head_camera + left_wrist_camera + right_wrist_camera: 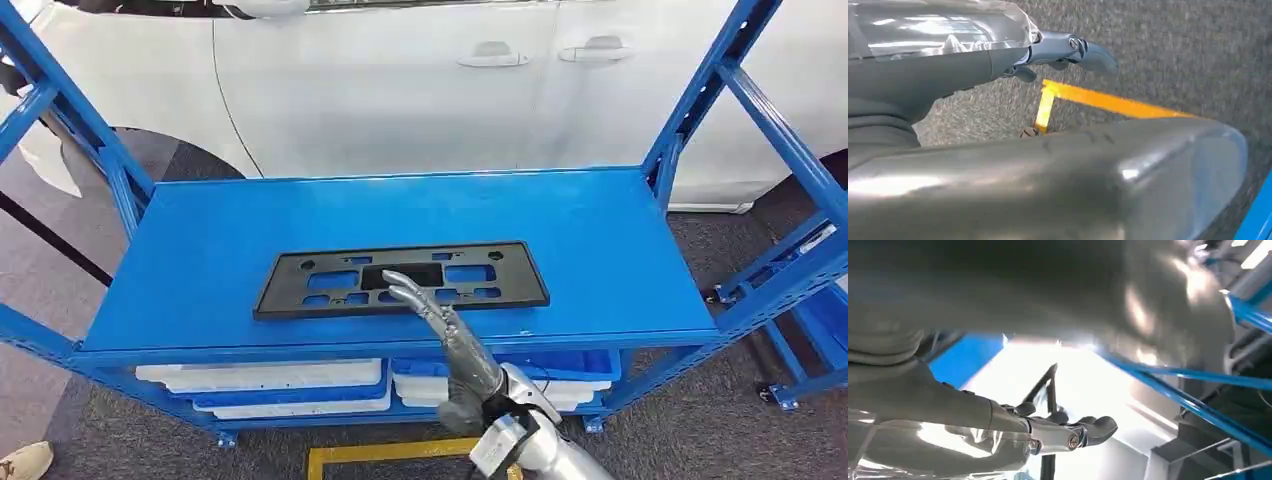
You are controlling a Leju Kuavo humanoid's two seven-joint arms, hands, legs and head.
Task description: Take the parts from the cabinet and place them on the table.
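Reaching up from below, the right hand (432, 312) lies with its fingers stretched out over the near edge of the flat black plastic plate with rectangular cut-outs (400, 278), which rests mid-shelf on the blue metal rack (600, 230); whether the fingers actually grip it, I cannot tell. The right wrist view shows the outstretched fingers (1098, 427) against a bright white background. The left wrist view shows the left hand (1068, 50) over grey carpet (1173, 50) and yellow floor tape (1108, 101), holding nothing, fingers stretched out.
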